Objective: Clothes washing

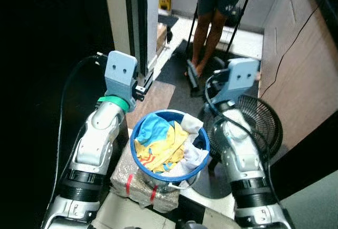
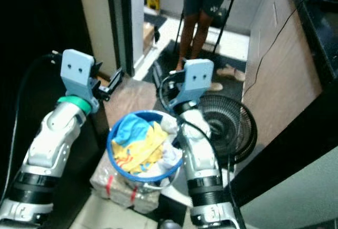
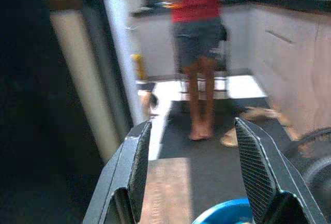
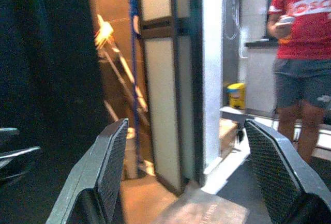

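Two silver arms rise from the lower edge of the head views, and between them sits a round blue plastic basket (image 1: 169,171) heaped with crumpled yellow, blue and white clothes (image 1: 161,145); the basket rests on a wrapped bundle with red bands (image 1: 138,185). Beyond the arms, a person in a red shirt and dark shorts (image 4: 302,53) stands barefoot on the dark floor mat (image 1: 177,67) near a black folding chair; white lettering crosses the shirt's chest but is cut off and cannot be read. A black round floor fan (image 1: 261,126) lies just beside the right arm, next to a pale cabinet wall (image 1: 301,65). A small yellow container (image 4: 236,95) stands by the far wall. The left gripper (image 3: 194,175) is held above the basket's far rim, fingers spread wide with nothing between them. The right gripper (image 4: 199,175) likewise stands wide apart and empty, facing a pale door frame (image 4: 163,94).
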`<state>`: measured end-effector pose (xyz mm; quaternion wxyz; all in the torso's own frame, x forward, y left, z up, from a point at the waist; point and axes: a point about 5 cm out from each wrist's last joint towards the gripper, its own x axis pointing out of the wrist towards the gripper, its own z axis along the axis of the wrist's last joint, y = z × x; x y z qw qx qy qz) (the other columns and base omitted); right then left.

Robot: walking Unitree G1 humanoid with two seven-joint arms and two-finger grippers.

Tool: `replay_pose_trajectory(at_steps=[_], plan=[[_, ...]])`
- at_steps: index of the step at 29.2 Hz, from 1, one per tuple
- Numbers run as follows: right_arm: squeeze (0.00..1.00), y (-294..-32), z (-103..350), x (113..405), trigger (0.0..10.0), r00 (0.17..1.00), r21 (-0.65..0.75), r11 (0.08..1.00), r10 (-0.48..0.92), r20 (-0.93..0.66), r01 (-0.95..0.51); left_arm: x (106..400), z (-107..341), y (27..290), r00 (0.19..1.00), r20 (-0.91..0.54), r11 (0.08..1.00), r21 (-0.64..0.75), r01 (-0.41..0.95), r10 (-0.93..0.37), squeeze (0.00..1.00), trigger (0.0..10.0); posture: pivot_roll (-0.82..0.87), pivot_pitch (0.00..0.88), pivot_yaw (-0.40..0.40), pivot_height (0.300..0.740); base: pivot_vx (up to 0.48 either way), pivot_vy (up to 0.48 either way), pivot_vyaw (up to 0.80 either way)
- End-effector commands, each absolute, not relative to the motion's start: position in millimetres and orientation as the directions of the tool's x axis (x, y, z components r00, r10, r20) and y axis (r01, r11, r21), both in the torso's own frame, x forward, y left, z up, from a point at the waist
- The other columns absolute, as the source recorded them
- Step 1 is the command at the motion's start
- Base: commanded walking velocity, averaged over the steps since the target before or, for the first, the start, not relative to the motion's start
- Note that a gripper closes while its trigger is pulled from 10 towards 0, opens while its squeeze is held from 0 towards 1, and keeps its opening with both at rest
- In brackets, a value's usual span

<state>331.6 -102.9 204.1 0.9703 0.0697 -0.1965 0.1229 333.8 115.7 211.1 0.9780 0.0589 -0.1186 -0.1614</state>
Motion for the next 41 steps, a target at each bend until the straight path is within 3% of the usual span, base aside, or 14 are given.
replay_pose_trajectory(at_steps=[1, 10, 30, 41], plan=[[0.0, -101.1, 203.5, 331.2, 10.0, 0.892, 0.083, 0.958, 0.22, 0.396, -0.273, 333.4, 206.7, 116.8, 0.923, 0.198, 0.941, 0.147, 0.303, -0.329, 0.0, 10.0, -0.05, 0.0, 0.03, 0.74, 0.0, 0.0, 0.0], [0.0, -101.1, 203.6, 331.2, 10.0, 0.891, 0.083, 0.958, 0.222, 0.397, -0.275, 333.8, 207.6, 117.1, 0.923, 0.205, 0.941, 0.167, 0.295, -0.326, 0.0, 10.0, -0.05, 0.0, 0.029, 0.74, 0.0, 0.0, 0.0], [0.0, -100.4, 204.0, 331.6, 10.0, 0.887, 0.074, 0.957, 0.23, 0.399, -0.281, 334.5, 206.5, 117.5, 0.923, 0.205, 0.94, 0.175, 0.294, -0.327, 0.0, 10.0, -0.05, 0.0, 0.028, 0.74, 0.45, 0.0, 0.0], [0.0, -100.7, 202.7, 331.1, 10.0, 0.89, 0.074, 0.957, 0.23, 0.394, -0.28, 333.8, 200.9, 117.5, 0.929, 0.18, 0.937, 0.196, 0.288, -0.323, 0.0, 10.0, -0.05, 0.0, 0.028, 0.74, 0.0, 0.0, 0.0]])
